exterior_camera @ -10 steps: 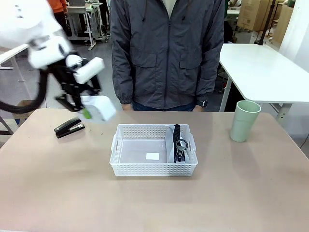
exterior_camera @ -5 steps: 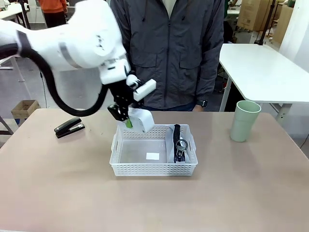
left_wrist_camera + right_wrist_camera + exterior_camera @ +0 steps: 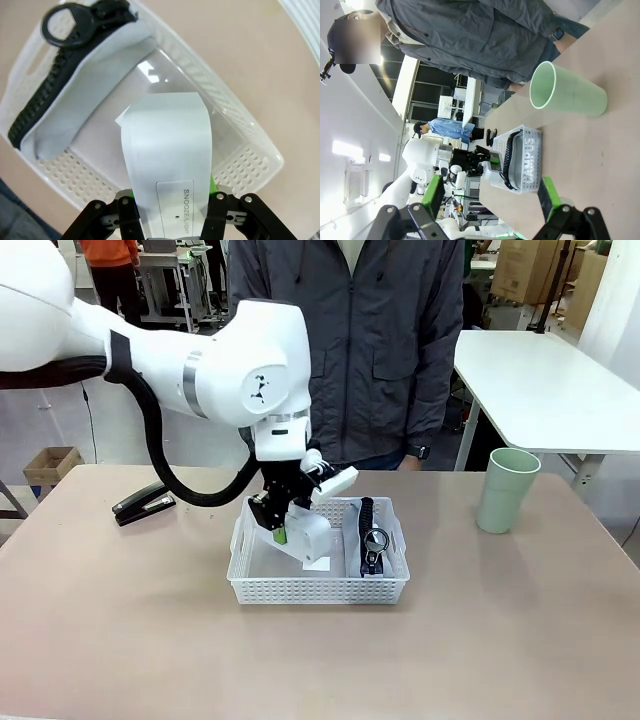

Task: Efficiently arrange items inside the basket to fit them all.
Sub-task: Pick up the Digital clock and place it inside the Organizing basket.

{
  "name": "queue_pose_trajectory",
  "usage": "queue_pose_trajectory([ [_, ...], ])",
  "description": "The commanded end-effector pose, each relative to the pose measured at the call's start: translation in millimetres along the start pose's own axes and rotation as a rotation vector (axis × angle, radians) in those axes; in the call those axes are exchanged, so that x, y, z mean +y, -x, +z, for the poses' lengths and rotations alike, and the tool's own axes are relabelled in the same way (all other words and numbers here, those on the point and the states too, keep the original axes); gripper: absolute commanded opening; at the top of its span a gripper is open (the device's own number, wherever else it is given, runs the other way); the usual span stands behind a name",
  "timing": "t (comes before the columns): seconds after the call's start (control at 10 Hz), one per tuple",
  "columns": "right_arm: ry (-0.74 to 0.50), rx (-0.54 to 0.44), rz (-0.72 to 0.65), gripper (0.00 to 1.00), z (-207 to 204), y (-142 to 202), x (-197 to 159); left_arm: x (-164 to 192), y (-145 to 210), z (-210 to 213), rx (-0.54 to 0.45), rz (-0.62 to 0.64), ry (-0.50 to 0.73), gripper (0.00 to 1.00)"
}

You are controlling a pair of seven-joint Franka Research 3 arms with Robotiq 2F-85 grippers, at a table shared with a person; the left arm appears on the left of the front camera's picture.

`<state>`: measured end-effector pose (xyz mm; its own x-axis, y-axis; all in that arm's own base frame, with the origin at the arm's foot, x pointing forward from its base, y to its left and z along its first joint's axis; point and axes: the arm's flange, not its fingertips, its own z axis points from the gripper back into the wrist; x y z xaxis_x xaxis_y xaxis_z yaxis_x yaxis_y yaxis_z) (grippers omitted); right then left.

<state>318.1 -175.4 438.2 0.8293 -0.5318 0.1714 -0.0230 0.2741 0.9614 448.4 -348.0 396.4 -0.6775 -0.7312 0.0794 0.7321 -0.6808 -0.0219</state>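
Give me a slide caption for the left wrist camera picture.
Left gripper holds the white box over the basket, beside the grey zip pouch already inside.

All views share the basket (image 3: 320,590): front across the table (image 3: 120,640), left wrist close above.

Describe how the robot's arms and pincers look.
Left arm: glossy white rounded shells, grey and black joint bands, a small black emblem, and a thick black cable looping beneath. Left pincer and right pincer: black linkage fingers with green pads.
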Motion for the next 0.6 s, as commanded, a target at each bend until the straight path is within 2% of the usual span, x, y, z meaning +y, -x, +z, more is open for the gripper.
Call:
queue_pose_trajectory([
  [0.0,-0.008,0.0,0.007,1.0,1,0,1,-1,-10,-13,0.073,0.025,-0.012,0.5],
  [0.5,-0.008,0.0,0.007,1.0,1,0,1,-14,-32,-59,0.201,0.084,-0.07,0.5],
])
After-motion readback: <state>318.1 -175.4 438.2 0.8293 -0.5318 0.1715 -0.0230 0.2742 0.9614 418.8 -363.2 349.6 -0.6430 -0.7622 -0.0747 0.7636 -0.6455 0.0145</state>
